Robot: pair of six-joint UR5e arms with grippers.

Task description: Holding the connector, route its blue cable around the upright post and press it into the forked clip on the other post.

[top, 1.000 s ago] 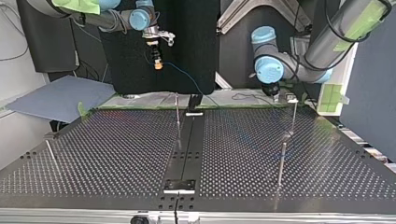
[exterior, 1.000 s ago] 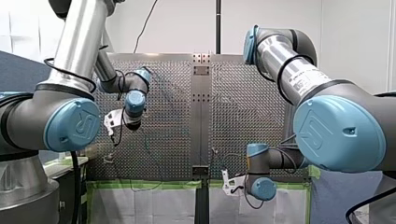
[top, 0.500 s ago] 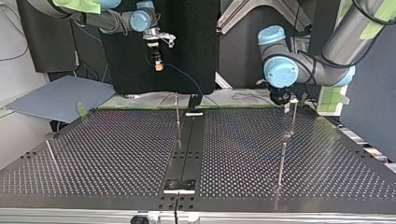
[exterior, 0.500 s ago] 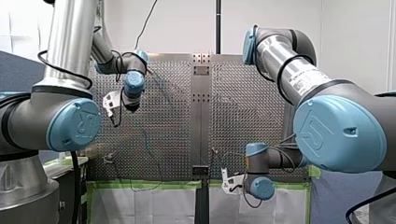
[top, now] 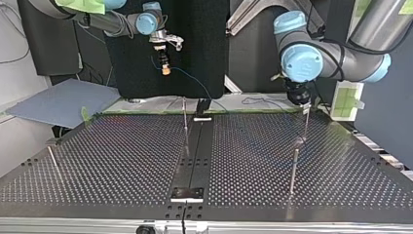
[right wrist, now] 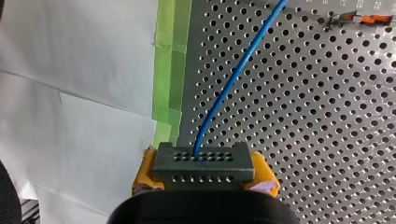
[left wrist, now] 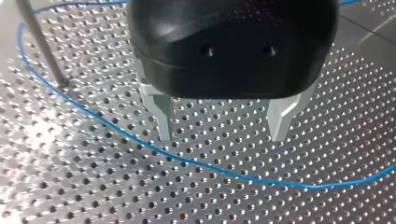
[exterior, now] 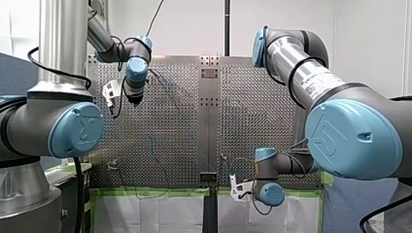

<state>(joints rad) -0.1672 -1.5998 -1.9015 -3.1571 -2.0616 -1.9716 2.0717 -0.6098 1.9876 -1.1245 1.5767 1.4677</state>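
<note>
- My right gripper (right wrist: 205,176) is clamped on a dark, multi-hole connector (right wrist: 204,161), held between its yellow pads (right wrist: 145,170).
- A blue cable (right wrist: 233,79) leaves the connector's face and runs ahead over the perforated table (right wrist: 327,116), beside a strip of green tape (right wrist: 172,70).
- My left gripper (left wrist: 220,136) hangs well above the table, its metal fingers (left wrist: 163,116) spread apart and empty.
- The cable lies under those fingers and curves around a thin upright post (left wrist: 42,44) beside them.

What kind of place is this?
Probably a robot lab's test bench: my left arm and my right arm reach over a perforated table with thin posts, and my right gripper holds a connector on a blue cable.
</note>
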